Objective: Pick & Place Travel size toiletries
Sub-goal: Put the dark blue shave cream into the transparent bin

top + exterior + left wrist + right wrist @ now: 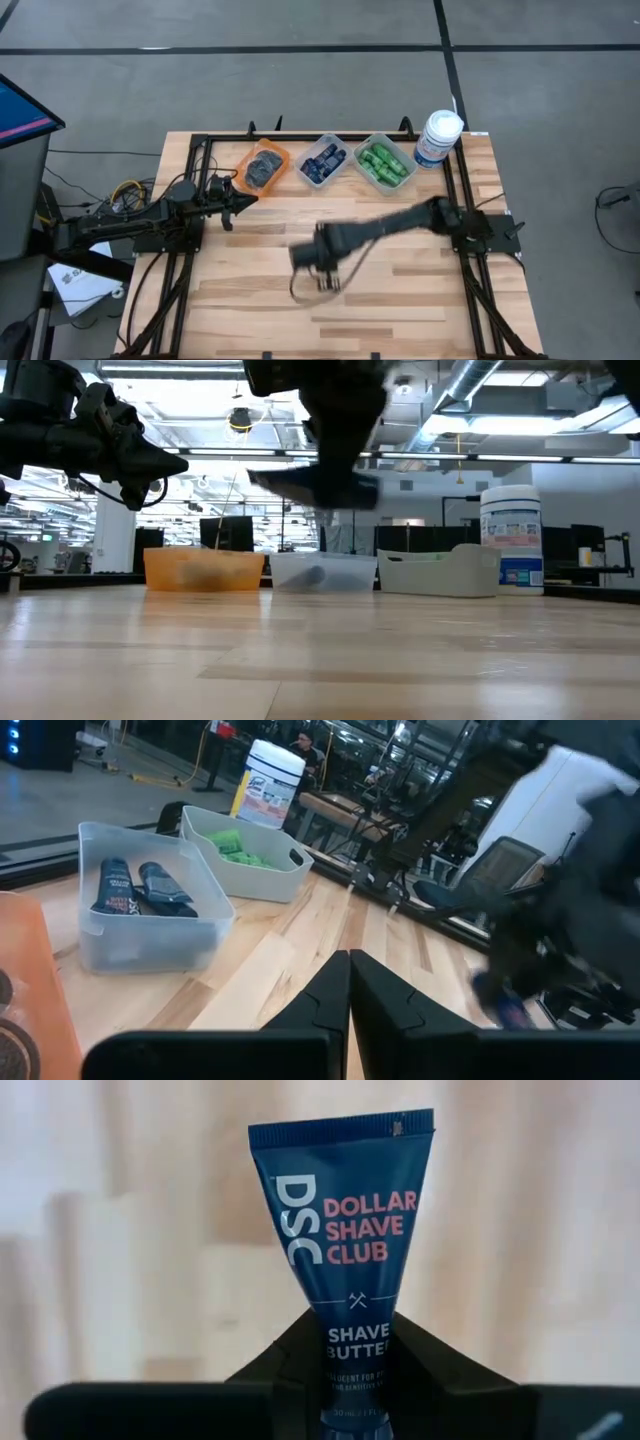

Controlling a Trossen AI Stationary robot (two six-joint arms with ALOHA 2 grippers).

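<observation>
A dark navy tube [345, 1220] printed "Dollar Shave Club Shave Butter" is up over the middle of the table, with my right gripper [322, 272] shut on it. Along the far edge stand three bins. The orange one [263, 167] holds grey round tins, the clear one [325, 160] navy tubes, and the pale one [385, 162] green mini bottles. My left gripper [235, 200] waits shut at the table's left, just near of the orange bin, holding nothing. My right gripper pinches the tube's narrow cap end [355, 1355] between its two fingers, which come from above and point down. The wide crimped end [340, 1130] sticks out free beyond the fingertips. In the low view the tube [310, 485] hangs well clear of the table.
A large white jar with a blue label [438, 138] stands at the far right corner beside the pale bin. Black frame rails [465, 190] run along the table's left, right and far sides. Bare wood [330, 320] lies near of the right gripper.
</observation>
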